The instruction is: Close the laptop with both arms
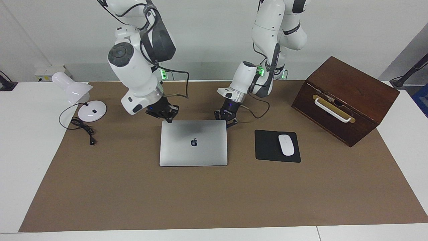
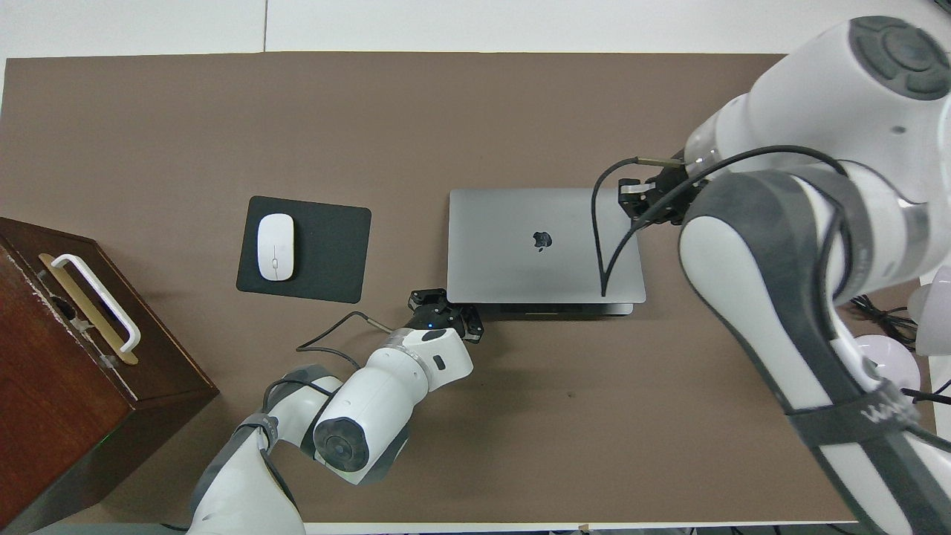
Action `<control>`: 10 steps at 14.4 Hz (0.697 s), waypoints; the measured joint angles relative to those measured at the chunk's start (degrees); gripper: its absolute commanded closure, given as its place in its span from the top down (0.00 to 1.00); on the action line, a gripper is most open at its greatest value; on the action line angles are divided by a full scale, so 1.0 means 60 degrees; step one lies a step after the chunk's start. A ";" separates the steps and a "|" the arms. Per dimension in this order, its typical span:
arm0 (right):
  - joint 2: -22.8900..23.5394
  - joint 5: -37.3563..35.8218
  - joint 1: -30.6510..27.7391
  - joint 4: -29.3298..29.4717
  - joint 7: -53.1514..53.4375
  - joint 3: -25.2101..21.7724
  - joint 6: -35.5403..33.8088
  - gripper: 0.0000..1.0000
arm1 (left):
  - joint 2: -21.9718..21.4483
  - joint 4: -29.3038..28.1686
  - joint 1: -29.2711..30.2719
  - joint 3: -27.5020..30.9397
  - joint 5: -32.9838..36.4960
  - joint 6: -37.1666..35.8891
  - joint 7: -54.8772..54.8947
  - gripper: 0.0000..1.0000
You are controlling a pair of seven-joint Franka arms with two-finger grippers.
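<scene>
We log the laptop (image 1: 193,143) flat on the brown mat (image 1: 133,194) near the middle of the table, its lid down and the dark logo up; in the overhead view a thin strip of the base shows under the lid along the edge nearer the robots

We log the left gripper (image 1: 226,117) at the laptop's corner nearer the robots, toward the left arm's end, at about 1 o'clock from the logo in the facing view; we cannot tell how its jaws stand

We log the right gripper (image 1: 166,114) at the matching corner toward the right arm's end, at about 11 o'clock from the logo; its jaws we cannot tell either

We log a black mouse pad (image 1: 269,147) bearing a white mouse (image 1: 286,145) at 3 o'clock from the laptop in the facing view, a wooden box (image 1: 347,97) with a white handle at 2 o'clock, and a white desk lamp (image 1: 75,93) at 10 o'clock
</scene>
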 measured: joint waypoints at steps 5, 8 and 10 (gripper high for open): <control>-0.0786 -0.0899 -0.1071 0.0540 -0.2405 -0.0062 -0.1115 0.09 | -0.0086 -0.0019 0.0102 -0.0001 0.0000 -0.0181 -0.0113 0.00; -0.1021 -0.1154 -0.1471 0.0565 -0.3273 -0.0075 -0.1228 0.40 | -0.0431 -0.0023 0.0141 0.0033 -0.0001 -0.1081 -0.0128 0.00; -0.1073 -0.1262 -0.1708 0.0566 -0.3662 -0.0080 -0.1228 0.62 | -0.0725 -0.0049 0.0196 0.0036 -0.0001 -0.1812 -0.0128 0.00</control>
